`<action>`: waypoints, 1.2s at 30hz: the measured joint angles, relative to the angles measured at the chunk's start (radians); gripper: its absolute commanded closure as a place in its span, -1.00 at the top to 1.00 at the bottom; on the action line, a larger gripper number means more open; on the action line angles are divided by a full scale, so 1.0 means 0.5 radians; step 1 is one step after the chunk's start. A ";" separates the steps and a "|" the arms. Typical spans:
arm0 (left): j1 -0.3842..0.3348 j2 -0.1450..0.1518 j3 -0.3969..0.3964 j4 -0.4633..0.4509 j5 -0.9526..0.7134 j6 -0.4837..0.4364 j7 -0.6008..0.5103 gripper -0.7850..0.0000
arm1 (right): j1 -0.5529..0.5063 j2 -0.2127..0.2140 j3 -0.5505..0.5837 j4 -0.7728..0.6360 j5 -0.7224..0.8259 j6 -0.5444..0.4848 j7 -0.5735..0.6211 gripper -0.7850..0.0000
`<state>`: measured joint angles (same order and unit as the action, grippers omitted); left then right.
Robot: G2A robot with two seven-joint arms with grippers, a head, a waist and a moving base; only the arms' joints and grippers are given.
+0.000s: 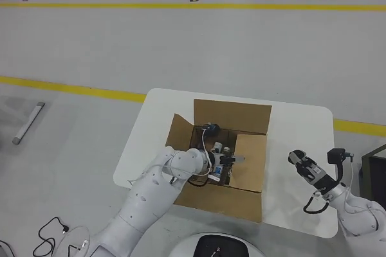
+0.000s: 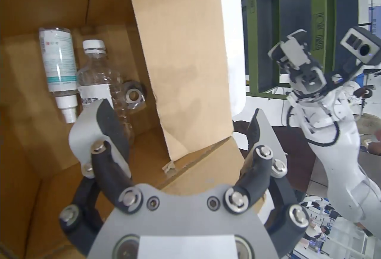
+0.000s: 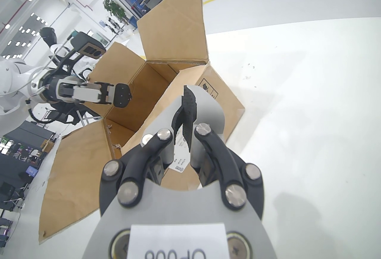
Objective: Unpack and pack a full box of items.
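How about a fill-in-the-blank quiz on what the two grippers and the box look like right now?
1. The left gripper hangs above the cardboard box, and its fingers are ____.
2. The right gripper, off to the box's side above the white table, has its fingers ____.
3. The clear bottle lying in the box has a ____ cap.
Missing words: open; shut; white.
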<state>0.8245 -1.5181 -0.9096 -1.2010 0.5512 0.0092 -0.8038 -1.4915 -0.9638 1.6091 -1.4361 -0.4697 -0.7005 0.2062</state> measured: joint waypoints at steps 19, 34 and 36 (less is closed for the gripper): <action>-0.233 -0.129 0.169 0.695 -0.343 -0.356 0.122 1.00 | -0.027 -0.020 -0.052 0.058 -0.033 0.065 0.024 -1.00; -0.307 -0.242 0.268 0.989 -0.687 -0.536 0.001 1.00 | 0.028 -0.037 -0.108 0.196 -0.074 0.142 0.035 -1.00; -0.319 -0.252 0.268 1.013 -0.727 -0.559 -0.014 1.00 | 0.030 -0.039 -0.117 0.202 -0.077 0.142 0.046 -1.00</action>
<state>0.6651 -1.6440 -0.7756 -0.6944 0.1876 -0.2702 -0.8111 -1.4767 -0.9833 1.5505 -1.3353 -0.5082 -0.6297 0.2293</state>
